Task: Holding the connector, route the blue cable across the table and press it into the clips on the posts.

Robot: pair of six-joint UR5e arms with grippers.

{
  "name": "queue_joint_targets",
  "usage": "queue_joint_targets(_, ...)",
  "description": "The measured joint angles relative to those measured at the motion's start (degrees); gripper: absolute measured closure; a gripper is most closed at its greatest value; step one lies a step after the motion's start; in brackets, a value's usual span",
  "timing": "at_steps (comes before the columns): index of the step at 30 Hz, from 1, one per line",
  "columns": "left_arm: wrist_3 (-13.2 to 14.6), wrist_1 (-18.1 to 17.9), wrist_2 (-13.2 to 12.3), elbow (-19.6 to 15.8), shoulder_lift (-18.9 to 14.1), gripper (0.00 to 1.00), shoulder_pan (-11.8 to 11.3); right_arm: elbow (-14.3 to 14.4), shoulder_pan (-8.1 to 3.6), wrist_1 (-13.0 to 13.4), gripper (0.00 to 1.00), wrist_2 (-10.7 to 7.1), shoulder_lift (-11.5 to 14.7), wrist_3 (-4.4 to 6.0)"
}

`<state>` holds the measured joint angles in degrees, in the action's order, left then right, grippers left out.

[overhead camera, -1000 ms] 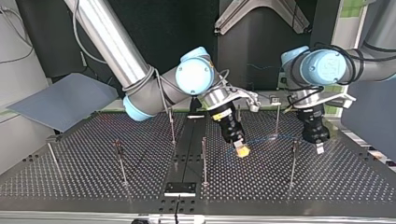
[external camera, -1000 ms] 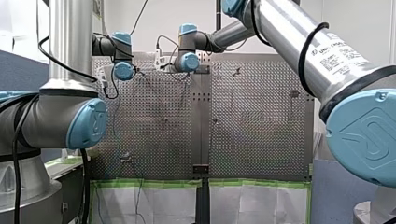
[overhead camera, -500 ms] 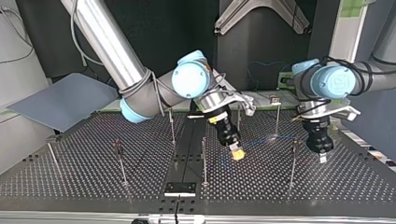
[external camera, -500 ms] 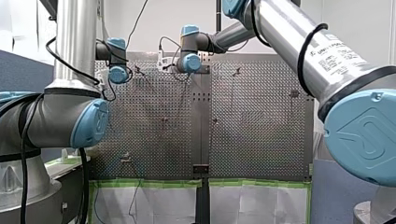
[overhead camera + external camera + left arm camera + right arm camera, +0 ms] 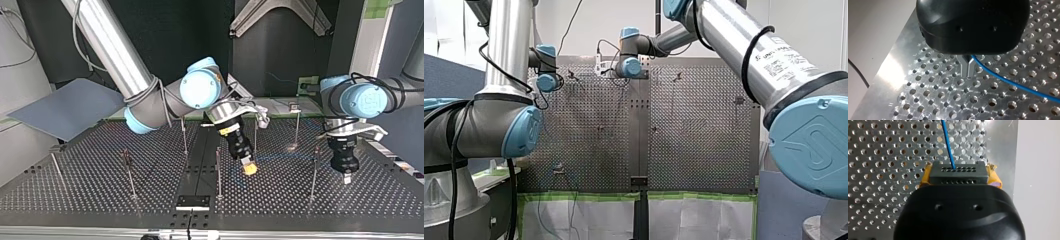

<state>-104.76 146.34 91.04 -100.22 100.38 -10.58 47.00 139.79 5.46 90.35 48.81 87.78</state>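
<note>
Blue cable (image 5: pixel 282 155) lies low over the perforated counter (image 5: pixel 100 200) in the top view, a faint line stretching between the two arms' jaws.

At that view's far left a grey panel (image 5: pixel 65 107) leans off the counter's edge, and thin posts (image 5: pixel 129 172) stand apart across the holes. My right arm (image 5: pixel 150 100) comes in from the upper left and reaches past the middle. Its jaws point down and slightly rightward, with yellow pads (image 5: pixel 249 169) close above the counter, just right of a central post (image 5: pixel 218 170). In the right wrist view those pads (image 5: pixel 924 176) are closed on the grey connector (image 5: pixel 958 173), one on each side of it. The cable (image 5: pixel 948 145) leaves the connector's holed face and runs straight ahead over the counter.

Further right in the top view the cable passes near another post (image 5: pixel 314 172). Just right of that post hang the black jaws of my left arm (image 5: pixel 362 100), pointing straight down. In the left wrist view their metal fingers (image 5: pixel 968 67) are closed to a thin seam just above the holes. The cable (image 5: pixel 1010 83) comes out from them at their root and slants away across the counter.
</note>
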Motion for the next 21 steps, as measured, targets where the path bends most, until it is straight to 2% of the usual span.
queue_joint_targets(6,-0.1,0.3,-0.1,0.0,0.0,1.00,0.3,0.0,-0.07,0.0,1.00,0.02,0.0,0.00)
queue_joint_targets(7,-0.1,0.5,0.0,0.0,0.0,0.96,0.4,0.0,-0.07,-0.1,1.00,0.02,0.0,0.00)
queue_joint_targets(8,-0.1,0.7,0.3,0.0,0.0,0.72,0.5,0.0,-0.06,-0.1,1.00,0.02,0.0,0.01)
queue_joint_targets(9,-0.1,1.2,0.7,0.0,0.0,0.72,0.6,0.0,-0.04,-0.1,1.00,0.01,0.0,0.02)
queue_joint_targets(10,-0.1,1.6,1.1,0.0,0.0,0.53,0.6,0.0,-0.03,-0.1,1.00,0.01,0.0,0.02)
queue_joint_targets(11,0.0,1.9,1.6,0.0,0.0,0.21,0.7,0.0,-0.02,-0.1,1.00,0.01,-0.1,0.03)
queue_joint_targets(12,0.2,2.5,2.1,0.0,0.0,0.21,0.8,0.0,-0.02,-0.2,1.00,0.01,-0.1,0.03)
queue_joint_targets(14,0.7,3.3,2.9,0.0,0.0,0.00,1.0,0.0,-0.02,-0.2,1.00,0.01,-0.1,0.03)
queue_joint_targets(21,2.9,6.5,6.1,-0.9,-0.7,0.00,2.1,0.0,-0.06,-0.8,1.00,0.55,-0.1,0.14)
